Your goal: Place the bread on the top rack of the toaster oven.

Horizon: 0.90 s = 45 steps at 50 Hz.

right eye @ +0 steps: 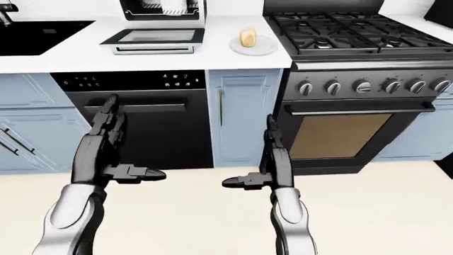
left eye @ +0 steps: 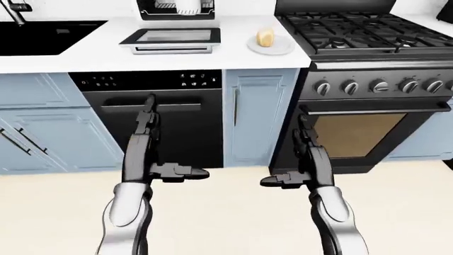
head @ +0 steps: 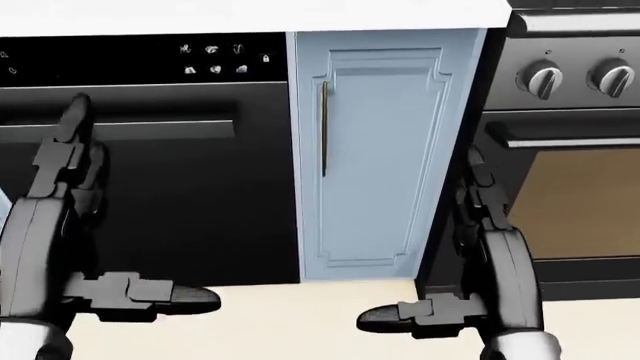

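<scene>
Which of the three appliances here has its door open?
The toaster oven on the counter: its glass door lies folded down flat. The dishwasher and the stove's oven below are both closed.

No readable text; dishwasher control panel bears only small white icons, too small to decipher.

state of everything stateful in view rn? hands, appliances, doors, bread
left hand: open, empty, raised.
right hand: open, empty, raised.
bread: on the plate, not yet picked up.
toaster oven: door folded down open onto the counter.
dishwasher: door closed.
narrow cabinet door: closed.
range oven: door closed.
stove burners: no flame visible.
</scene>
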Available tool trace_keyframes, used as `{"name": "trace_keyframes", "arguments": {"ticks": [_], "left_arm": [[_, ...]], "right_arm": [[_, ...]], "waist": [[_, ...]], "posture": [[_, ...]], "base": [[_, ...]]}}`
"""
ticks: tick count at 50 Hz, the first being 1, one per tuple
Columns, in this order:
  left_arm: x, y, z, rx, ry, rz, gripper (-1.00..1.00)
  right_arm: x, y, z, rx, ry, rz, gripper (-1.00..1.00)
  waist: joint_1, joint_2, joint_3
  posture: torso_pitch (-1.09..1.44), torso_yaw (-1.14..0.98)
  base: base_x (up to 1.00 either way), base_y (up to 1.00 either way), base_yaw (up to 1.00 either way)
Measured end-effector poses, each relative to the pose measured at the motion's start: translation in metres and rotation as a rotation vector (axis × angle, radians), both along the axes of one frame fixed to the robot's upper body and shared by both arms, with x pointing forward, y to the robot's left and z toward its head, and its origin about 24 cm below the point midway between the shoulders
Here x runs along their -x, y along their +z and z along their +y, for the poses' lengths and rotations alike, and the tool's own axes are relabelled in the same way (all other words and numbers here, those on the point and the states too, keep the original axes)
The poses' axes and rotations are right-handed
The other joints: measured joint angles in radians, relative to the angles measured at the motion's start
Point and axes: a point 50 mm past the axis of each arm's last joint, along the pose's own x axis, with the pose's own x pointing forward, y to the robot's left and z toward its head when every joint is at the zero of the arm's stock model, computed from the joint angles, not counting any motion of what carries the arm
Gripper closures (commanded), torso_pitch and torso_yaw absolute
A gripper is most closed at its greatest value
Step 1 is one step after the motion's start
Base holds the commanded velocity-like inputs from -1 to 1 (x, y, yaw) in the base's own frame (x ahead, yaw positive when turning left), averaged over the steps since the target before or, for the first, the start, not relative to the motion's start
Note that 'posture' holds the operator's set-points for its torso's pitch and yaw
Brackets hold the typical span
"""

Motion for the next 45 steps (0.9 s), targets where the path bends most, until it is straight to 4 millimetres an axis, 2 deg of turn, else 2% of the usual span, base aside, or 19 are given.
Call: {"name": "trace_keyframes", "arguments": {"ticks": [10, 22, 27, 31, 34, 38, 41, 43, 45], "left_arm": [[0.014, 0.089, 0.001, -0.104, 0.007, -0.179, -1.0], [0.035, 0.161, -0.004, -0.2, -0.015, -0.318, -1.0], [0.039, 0.172, -0.009, -0.223, -0.04, -0.325, -1.0], [0.04, 0.169, -0.008, -0.203, -0.039, -0.319, -1.0], [0.041, 0.164, -0.008, -0.196, -0.036, -0.305, -1.0], [0.045, 0.168, -0.008, -0.202, -0.033, -0.318, -1.0], [0.045, 0.165, -0.006, -0.198, -0.027, -0.308, -1.0], [0.049, 0.168, -0.004, -0.207, -0.02, -0.329, -1.0], [0.052, 0.17, -0.002, -0.209, -0.003, -0.345, -1.0]], "right_arm": [[0.001, 0.025, 0.001, 0.009, 0.0, -0.049, -1.0], [0.003, 0.031, 0.004, 0.016, 0.008, -0.046, -1.0], [0.006, 0.039, 0.002, 0.014, 0.0, -0.083, -1.0], [0.007, 0.052, 0.002, 0.017, -0.006, -0.117, -1.0], [0.009, 0.071, 0.004, 0.027, -0.007, -0.171, -1.0], [0.017, 0.104, 0.012, 0.036, 0.013, -0.265, -1.0], [0.022, 0.127, 0.017, 0.048, 0.035, -0.313, -1.0], [0.026, 0.137, 0.019, 0.049, 0.042, -0.35, -1.0], [0.028, 0.142, 0.02, 0.052, 0.045, -0.367, -1.0]], "waist": [[-0.003, 0.0, 0.01], [-0.002, -0.001, 0.037], [0.0, -0.004, 0.043], [0.001, -0.006, 0.048], [0.002, -0.011, 0.054], [0.004, -0.02, 0.052], [0.005, -0.007, 0.055], [0.008, -0.007, 0.049], [0.011, -0.017, 0.054]], "posture": [[0.0, 0.0], [0.0, 0.0], [0.0, 0.0], [0.0, 0.0], [0.0, 0.0], [0.0, 0.0], [0.0, 0.0], [0.0, 0.0], [0.0, 0.0]], "base": [[0.0, 0.0, 0.0], [0.0, 0.0, 0.0], [0.0, 0.0, 0.0], [0.0, 0.0, 0.0], [0.0, 0.0, 0.0], [0.05, 0.0, 0.0], [0.23, 0.0, 0.0], [0.3, 0.0, 0.0], [0.47, 0.0, 0.0]]}}
